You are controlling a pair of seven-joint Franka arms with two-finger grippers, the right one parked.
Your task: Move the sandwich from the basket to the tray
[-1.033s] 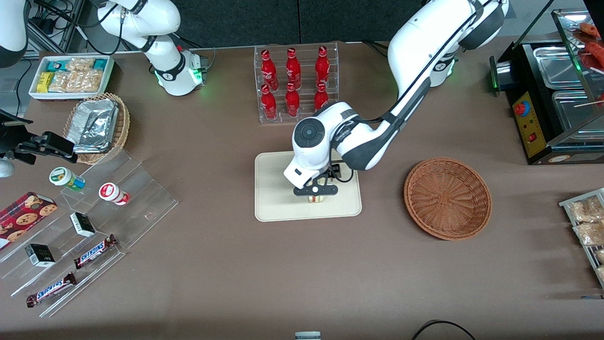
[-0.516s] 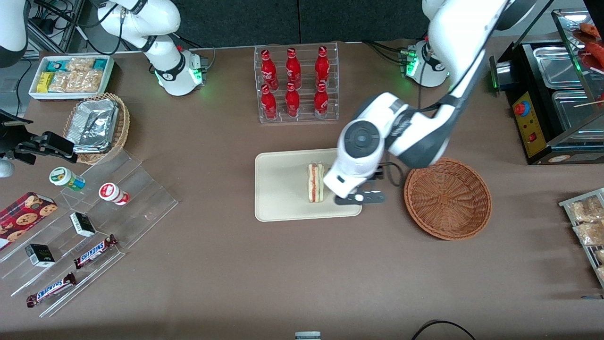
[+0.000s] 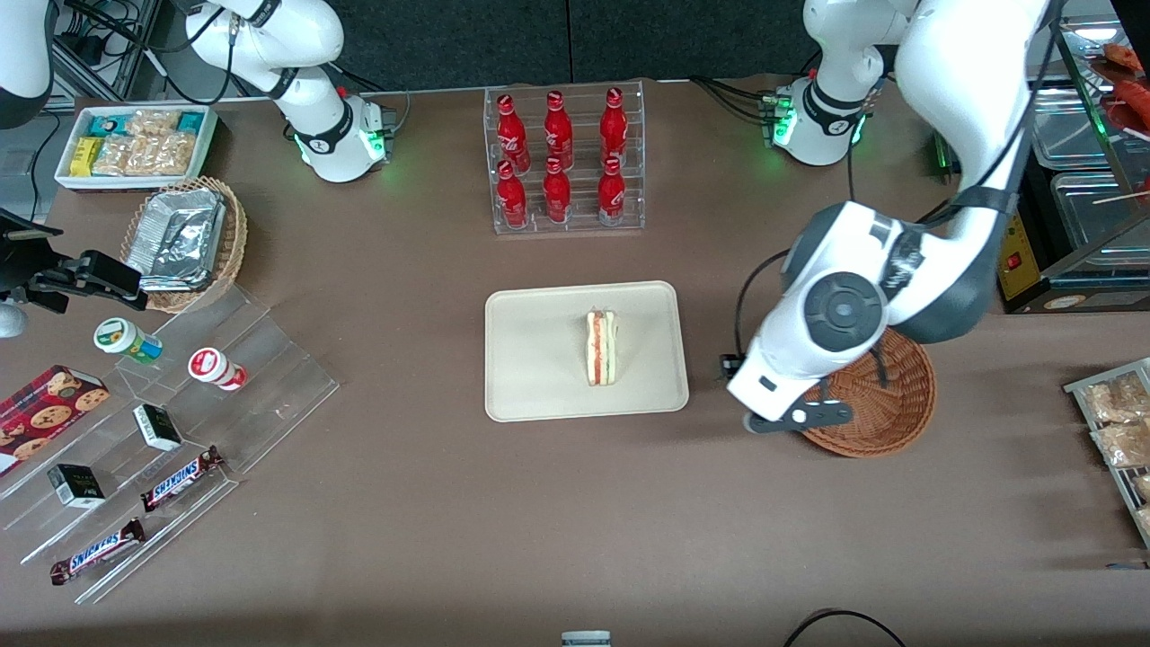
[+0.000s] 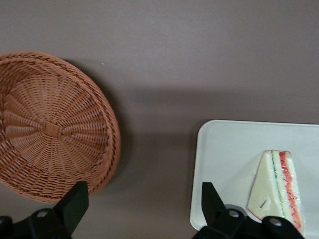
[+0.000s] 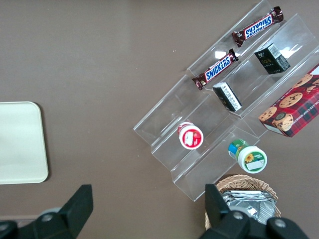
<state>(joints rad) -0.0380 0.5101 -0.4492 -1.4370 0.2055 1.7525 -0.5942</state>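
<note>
Since a second ago, when the open pincer was above the sandwich (image 3: 602, 349), the arm has swung away toward its own end of the desk (image 3: 539, 503). Now the sandwich sits on the tray (image 3: 530, 359) by itself, with nothing touching it. It stands upright, and its red and green stripes show along the cut edge. The tray sits near the middle of the desk, nearer the front camera than the rack of red bottles (image 3: 561, 160).

The basket (image 3: 885, 409) is beside the tray, toward the working arm's end. The wrist view shows nothing inside it.

The pincer (image 3: 795, 419) hangs in the air over the basket's edge, the edge that faces the tray. Its two fingers (image 4: 75, 201) are spread wide apart and hold nothing.

So the job looks done: the sandwich is out of the basket and on the tray. I think all that is left is for the arm to go back and rest.
</note>
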